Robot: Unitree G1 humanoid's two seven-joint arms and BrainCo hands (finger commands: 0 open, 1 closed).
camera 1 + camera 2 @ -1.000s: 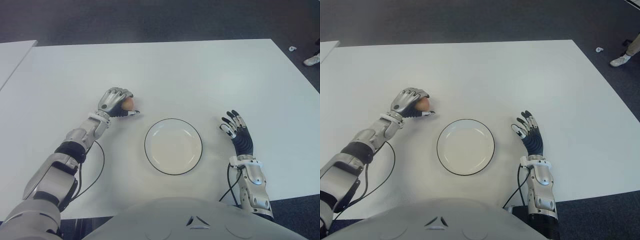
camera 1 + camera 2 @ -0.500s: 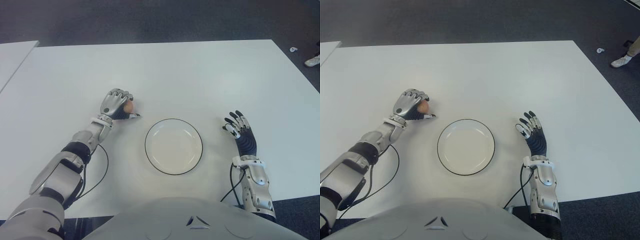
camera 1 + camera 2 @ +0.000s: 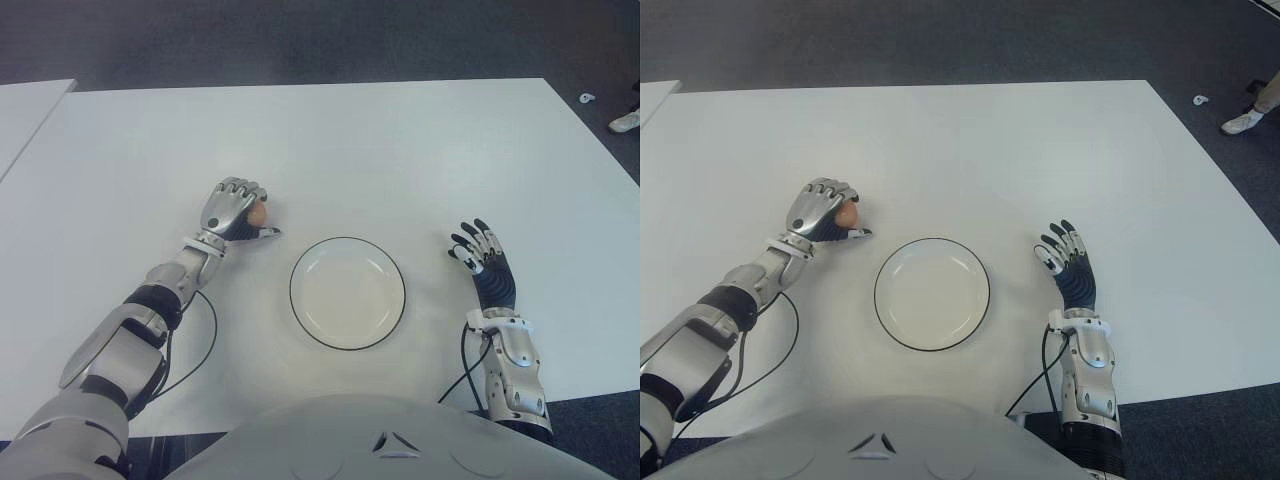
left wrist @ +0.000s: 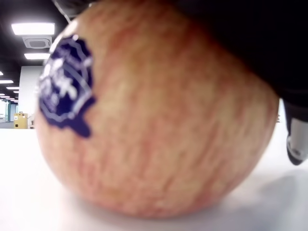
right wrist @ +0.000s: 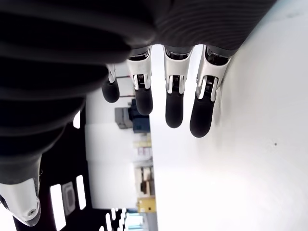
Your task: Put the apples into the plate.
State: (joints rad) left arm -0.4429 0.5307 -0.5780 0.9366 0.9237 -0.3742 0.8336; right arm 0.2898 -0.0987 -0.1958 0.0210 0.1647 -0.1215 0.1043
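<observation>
The left hand's fingers [image 3: 238, 190] are curled over an apple [image 3: 257, 212], pinching it from the side where it sits on the white surface [image 3: 380, 150], to the left of the plate [image 3: 347, 292] and apart from its rim. In the left wrist view the apple [image 4: 154, 115] fills the frame, reddish-yellow and streaked, with a dark blue sticker [image 4: 65, 86] whose white lettering is too blurred to read. The left hand [image 3: 232, 208] reaches in from the robot's left. The right hand [image 3: 482, 265] shows to the right of the plate, its fingers [image 5: 173, 96] extended side by side, holding nothing. The plate is white with a dark rim.
</observation>
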